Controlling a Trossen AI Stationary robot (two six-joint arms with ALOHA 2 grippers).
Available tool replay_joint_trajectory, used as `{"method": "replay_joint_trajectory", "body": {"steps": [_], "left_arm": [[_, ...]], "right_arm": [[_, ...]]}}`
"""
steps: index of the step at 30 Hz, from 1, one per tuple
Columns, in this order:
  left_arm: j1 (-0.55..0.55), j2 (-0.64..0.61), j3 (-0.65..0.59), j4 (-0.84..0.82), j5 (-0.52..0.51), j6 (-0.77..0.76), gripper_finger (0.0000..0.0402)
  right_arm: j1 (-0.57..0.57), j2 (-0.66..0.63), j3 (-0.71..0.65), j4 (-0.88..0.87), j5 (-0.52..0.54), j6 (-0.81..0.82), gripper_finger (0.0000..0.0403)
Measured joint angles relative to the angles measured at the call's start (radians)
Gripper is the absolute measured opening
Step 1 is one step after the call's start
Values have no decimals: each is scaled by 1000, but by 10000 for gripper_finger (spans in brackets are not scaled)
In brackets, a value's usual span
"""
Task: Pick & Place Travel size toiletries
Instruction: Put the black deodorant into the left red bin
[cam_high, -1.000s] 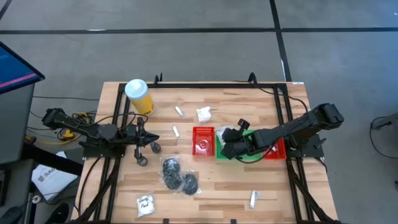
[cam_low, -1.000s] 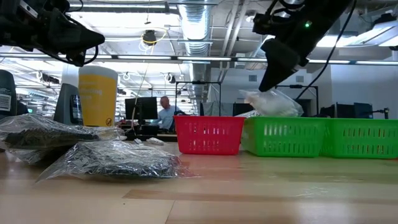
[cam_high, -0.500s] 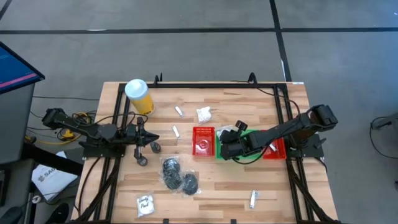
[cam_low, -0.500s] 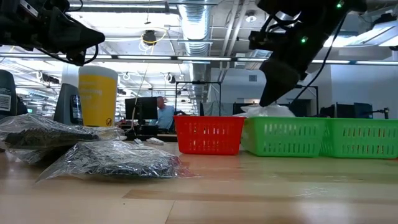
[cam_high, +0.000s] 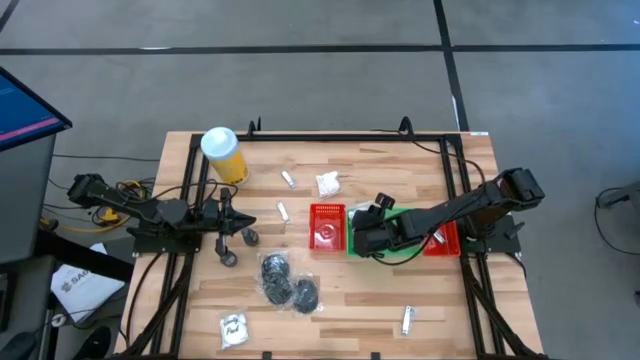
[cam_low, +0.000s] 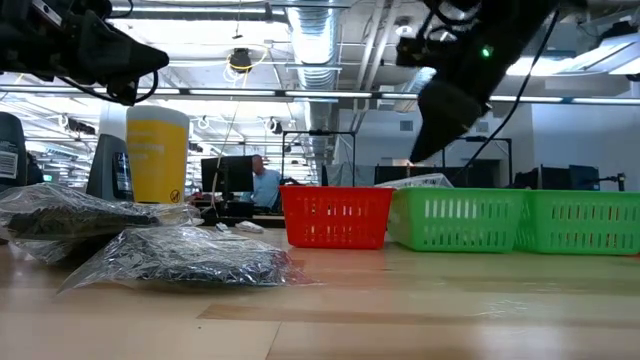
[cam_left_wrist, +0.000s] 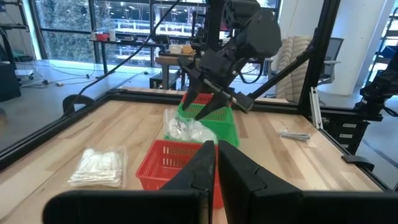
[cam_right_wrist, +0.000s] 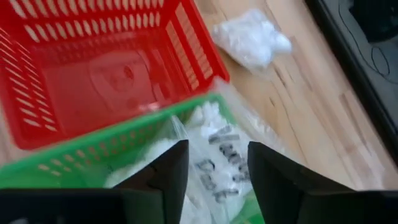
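- While the right claw (cam_right_wrist: 211, 177) hangs open over the green basket (cam_high: 400, 247), one clear bag of white pieces (cam_right_wrist: 208, 152) lies inside it, so that one's done.
- Left claw (cam_left_wrist: 216, 163) is pinched shut, parked at the worktop's (cam_high: 360, 300) left edge.
- Still loose: white sachet (cam_high: 327, 184), small tubes (cam_high: 287, 179), black-piece bags (cam_high: 288, 282).

Right gripper (cam_high: 362, 232) hung over the green plastic basket (cam_high: 400, 247), fingers parted, arm stretched in from the right side. Left gripper (cam_high: 247, 224) waited well left of that basket, fingers closed.
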Motion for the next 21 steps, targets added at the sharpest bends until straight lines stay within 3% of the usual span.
{"method": "replay_joint_trajectory", "body": {"steps": [6, 14, 21], "left_arm": [[0, 0, 0, -1, 7, -128, 12], [0, 66, 0, -4, 185, -151, 12], [0, 173, 0, -2, 186, -178, 12]], "right_arm": [[6, 0, 50, 3, 0, -25, 175], [27, 0, 53, 7, -2, -43, 185], [26, 0, 53, 8, -2, -43, 181]]}}
